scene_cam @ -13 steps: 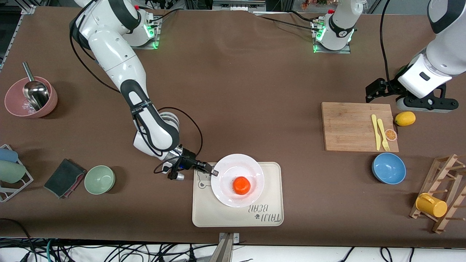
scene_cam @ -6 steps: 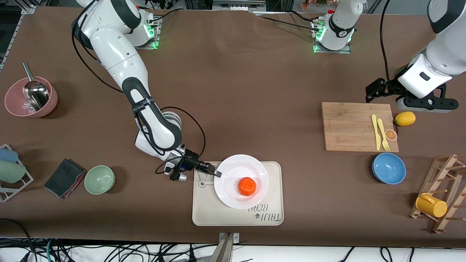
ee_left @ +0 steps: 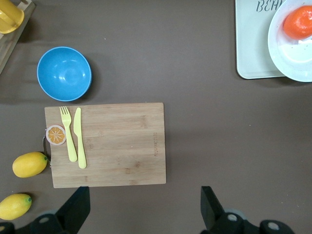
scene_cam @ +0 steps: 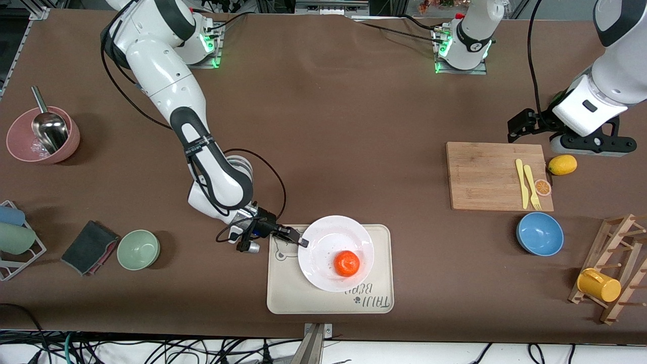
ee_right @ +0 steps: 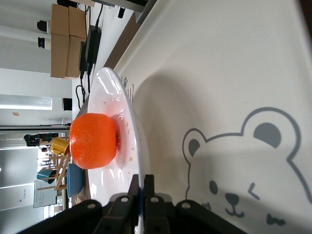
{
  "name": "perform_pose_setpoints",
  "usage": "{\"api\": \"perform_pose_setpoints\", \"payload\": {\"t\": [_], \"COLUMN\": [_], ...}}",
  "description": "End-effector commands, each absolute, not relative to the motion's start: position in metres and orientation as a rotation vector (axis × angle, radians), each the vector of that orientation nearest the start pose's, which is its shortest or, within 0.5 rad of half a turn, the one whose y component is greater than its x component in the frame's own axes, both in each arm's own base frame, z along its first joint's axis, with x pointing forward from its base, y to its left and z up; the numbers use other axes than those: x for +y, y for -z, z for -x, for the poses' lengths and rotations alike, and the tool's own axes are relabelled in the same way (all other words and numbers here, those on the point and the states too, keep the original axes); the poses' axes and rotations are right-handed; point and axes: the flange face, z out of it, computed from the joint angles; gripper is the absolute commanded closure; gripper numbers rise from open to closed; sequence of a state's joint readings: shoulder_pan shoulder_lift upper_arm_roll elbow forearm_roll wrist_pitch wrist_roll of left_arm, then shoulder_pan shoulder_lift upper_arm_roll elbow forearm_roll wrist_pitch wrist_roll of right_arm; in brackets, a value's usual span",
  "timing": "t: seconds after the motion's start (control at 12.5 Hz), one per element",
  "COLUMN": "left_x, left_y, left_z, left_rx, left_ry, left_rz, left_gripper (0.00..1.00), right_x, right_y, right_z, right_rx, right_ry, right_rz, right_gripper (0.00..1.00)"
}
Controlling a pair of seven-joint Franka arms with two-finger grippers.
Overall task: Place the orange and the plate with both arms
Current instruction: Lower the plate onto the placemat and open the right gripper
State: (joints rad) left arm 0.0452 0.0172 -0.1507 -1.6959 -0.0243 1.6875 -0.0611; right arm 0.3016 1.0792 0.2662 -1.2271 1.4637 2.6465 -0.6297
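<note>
Nearest the front camera, a cream tray (scene_cam: 283,298) with a bear print lies on the brown surface (scene_cam: 354,126). The right gripper holds the white plate (scene_cam: 323,237) up over the tray, and the orange (scene_cam: 347,263) sits in the plate, toward the edge nearer the camera. The right gripper (scene_cam: 302,241) — reaching down from the right arm — is at the plate's rim on the side toward the right arm's end of the surface; its jaws are pinched tight on that rim, and the right wrist view shows the rim (ee_right: 138,161) running between them with the orange (ee_right: 92,141) just past it.

At about the same depth, toward the right arm's end, stand a green bowl (scene_cam: 138,249), a dark folded cloth (scene_cam: 90,246) and a rack (scene_cam: 15,237) at the surface's edge. Toward the left arm's end stand a blue bowl (scene_cam: 540,233) and a wooden rack (scene_cam: 616,263) holding a yellow cup (scene_cam: 598,285).

Farther from the camera lies a wooden cutting board (scene_cam: 485,177) bearing a yellow knife (scene_cam: 520,182), a yellow fork (scene_cam: 531,186) and an orange slice (scene_cam: 543,187) at its edge; a lemon (scene_cam: 562,165) lies just beside the board. A pink bowl (scene_cam: 20,149) with a metal scoop (scene_cam: 48,126) stands at the right arm's end.

The left gripper (ee_left: 144,207) waits in the air over the surface by the board's farther edge — its jaws stand wide and hold nothing.
</note>
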Motion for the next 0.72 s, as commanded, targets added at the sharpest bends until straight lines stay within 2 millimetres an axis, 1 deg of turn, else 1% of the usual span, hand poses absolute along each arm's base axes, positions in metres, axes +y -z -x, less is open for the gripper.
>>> {"api": "perform_pose_setpoints", "payload": {"t": [0.0, 0.08, 0.16, 0.56, 0.64], "left_x": [-0.061, -0.061, -0.061, -0.062, -0.062], "left_y": [-0.573, -0.573, -0.573, -0.574, -0.573], "left_z": [-0.559, -0.559, -0.559, -0.56, -0.56], "left_rx": [0.074, 0.074, 0.074, 0.079, 0.079], "left_ry": [-0.043, -0.043, -0.043, -0.041, -0.041], "left_rz": [3.175, 3.175, 3.175, 3.174, 3.174], "left_gripper": [0.0, 0.0, 0.0, 0.0, 0.0], "right_x": [0.345, 0.35, 0.35, 0.349, 0.35], "right_y": [-0.128, -0.125, -0.121, -0.113, -0.114], "right_z": [-0.686, -0.682, -0.681, -0.679, -0.679], "right_rx": [0.291, 0.283, 0.28, 0.285, 0.286], "right_ry": [0.287, 0.279, 0.274, 0.266, 0.265], "right_rz": [2.084, 2.088, 2.093, 2.1, 2.098], "right_gripper": [1.0, 1.0, 1.0, 1.0, 0.96]}}
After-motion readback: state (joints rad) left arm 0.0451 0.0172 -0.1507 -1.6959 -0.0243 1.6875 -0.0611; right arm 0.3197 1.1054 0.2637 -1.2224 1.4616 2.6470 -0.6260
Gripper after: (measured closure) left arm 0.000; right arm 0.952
